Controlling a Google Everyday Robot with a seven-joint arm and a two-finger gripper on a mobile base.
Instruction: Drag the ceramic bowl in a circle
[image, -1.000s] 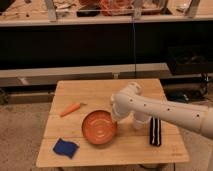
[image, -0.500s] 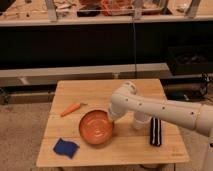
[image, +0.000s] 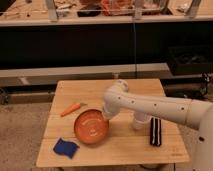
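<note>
The ceramic bowl is a wide, shallow, glossy orange-brown bowl. It sits on the wooden table, left of the middle and toward the front. My white arm reaches in from the right. My gripper is at the bowl's upper right rim and points down onto it. The arm's end hides the rim at that spot.
A carrot lies behind and left of the bowl. A blue sponge lies at the front left. A small white cup stands right of the arm, and a black striped object lies beyond it near the right edge.
The bowl has slid left, and my gripper has moved with it at its rim.
</note>
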